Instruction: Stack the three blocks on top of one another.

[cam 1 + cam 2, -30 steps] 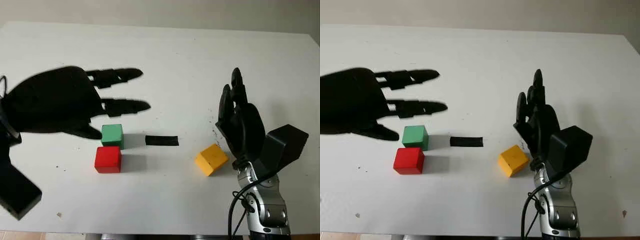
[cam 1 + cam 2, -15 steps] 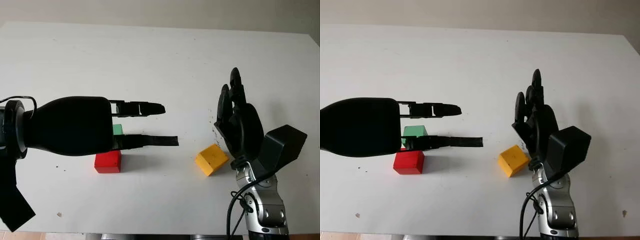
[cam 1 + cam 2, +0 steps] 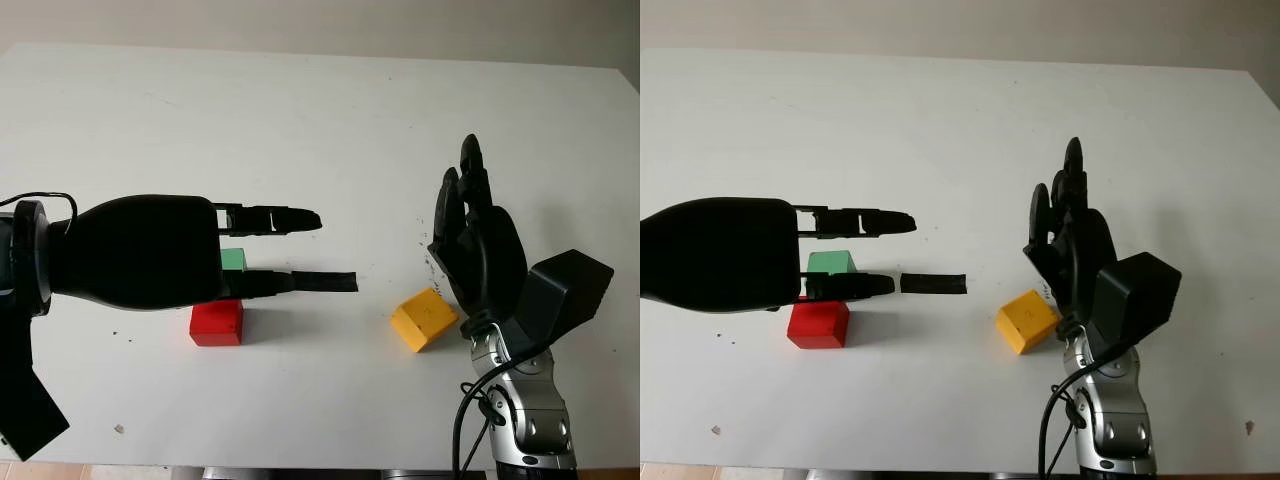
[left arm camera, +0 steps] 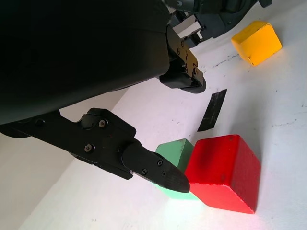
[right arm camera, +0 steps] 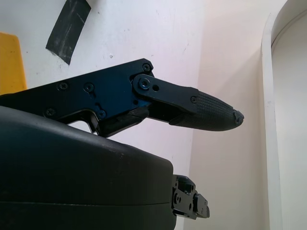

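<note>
Blocks [image 3: 820, 322] unstacked on table [image 3: 960, 120]; open left hand [image 3: 790, 255] above green.

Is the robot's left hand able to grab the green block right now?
Not yet. The open left hand hovers too high above the green block, nothing between. The red block touching it may crowd the grip.

Two touching blocks [image 3: 216, 322] at table [image 3: 330, 120] left beneath open left hand [image 3: 150, 250], tape strip [image 3: 325, 281] just right of them, third block [image 3: 423, 319] farther right beside open right hand [image 3: 480, 250].
</note>
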You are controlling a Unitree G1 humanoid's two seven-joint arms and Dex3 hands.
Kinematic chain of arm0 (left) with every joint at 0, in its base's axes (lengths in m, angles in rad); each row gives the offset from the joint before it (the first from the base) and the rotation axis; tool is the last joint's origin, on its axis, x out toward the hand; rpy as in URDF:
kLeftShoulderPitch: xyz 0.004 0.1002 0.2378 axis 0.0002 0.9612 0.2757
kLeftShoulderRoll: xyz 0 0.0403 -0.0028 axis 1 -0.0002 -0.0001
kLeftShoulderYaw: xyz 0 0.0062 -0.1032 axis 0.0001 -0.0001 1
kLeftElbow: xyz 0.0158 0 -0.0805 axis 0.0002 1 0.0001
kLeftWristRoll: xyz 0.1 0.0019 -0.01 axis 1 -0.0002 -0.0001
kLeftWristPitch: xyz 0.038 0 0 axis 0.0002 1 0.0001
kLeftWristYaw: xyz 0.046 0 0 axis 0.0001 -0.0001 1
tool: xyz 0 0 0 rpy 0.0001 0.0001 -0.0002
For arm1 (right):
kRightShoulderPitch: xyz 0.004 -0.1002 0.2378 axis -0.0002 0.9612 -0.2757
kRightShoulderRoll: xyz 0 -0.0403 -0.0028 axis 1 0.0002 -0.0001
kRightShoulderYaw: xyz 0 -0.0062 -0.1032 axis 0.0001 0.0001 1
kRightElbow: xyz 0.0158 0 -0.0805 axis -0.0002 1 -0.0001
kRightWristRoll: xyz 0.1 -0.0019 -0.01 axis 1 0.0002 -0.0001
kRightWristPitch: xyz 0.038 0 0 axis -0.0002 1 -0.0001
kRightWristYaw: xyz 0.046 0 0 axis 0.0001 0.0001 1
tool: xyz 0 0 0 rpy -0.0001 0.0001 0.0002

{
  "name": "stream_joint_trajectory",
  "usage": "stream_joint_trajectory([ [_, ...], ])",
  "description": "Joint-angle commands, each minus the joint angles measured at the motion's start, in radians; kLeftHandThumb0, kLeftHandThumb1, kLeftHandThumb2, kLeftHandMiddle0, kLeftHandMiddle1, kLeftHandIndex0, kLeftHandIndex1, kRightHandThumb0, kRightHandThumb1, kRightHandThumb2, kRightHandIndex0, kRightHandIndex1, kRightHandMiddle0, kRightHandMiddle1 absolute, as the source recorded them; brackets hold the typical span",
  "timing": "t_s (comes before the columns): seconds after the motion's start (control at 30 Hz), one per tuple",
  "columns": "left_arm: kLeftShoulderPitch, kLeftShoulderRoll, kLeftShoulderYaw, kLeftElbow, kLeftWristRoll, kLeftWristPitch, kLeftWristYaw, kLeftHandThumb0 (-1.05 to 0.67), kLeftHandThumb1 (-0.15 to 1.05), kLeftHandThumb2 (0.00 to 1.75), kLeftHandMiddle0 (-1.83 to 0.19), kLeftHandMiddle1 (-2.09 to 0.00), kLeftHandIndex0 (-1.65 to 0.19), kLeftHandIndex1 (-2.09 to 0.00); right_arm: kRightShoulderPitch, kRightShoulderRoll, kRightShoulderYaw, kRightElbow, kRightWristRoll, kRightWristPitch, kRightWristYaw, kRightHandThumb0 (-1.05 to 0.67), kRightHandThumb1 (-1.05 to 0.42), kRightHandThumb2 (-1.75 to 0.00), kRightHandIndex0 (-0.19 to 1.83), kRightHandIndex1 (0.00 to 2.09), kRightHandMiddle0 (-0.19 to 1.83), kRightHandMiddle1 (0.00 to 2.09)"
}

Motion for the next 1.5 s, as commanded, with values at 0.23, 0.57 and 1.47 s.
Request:
stream_joint_trajectory([
  [0.23, 0.054, 0.009, -0.028, 0.022, 0.003, 0.011, 0.011, -0.43, 0.88, 0.07, 0.02, -0.06, -0.48, -0.07, 0.002, -0.004, -0.008, -0.01, 0.011, -0.009, 0.003, -0.69, -1.05, -0.69, -0.19, 0.0, -0.19, 0.0],
  [0.57, 0.079, 0.009, -0.063, 0.03, -0.032, 0.029, -0.017, -0.37, 0.85, 0.04, -0.04, -0.07, -0.5, -0.06, 0.007, -0.007, -0.006, -0.017, 0.004, -0.006, 0.0, -0.7, -1.05, -0.7, -0.19, 0.0, -0.19, 0.0],
  [1.47, 0.04, -0.04, -0.087, 0.08, 0.122, -0.029, 0.153, -0.37, 0.87, 0.05, -0.24, -0.06, -0.72, -0.81, 0.013, -0.009, -0.012, -0.023, 0.01, -0.001, 0.006, -0.71, -1.05, -0.69, -0.19, 0.0, -0.19, 0.0],
])
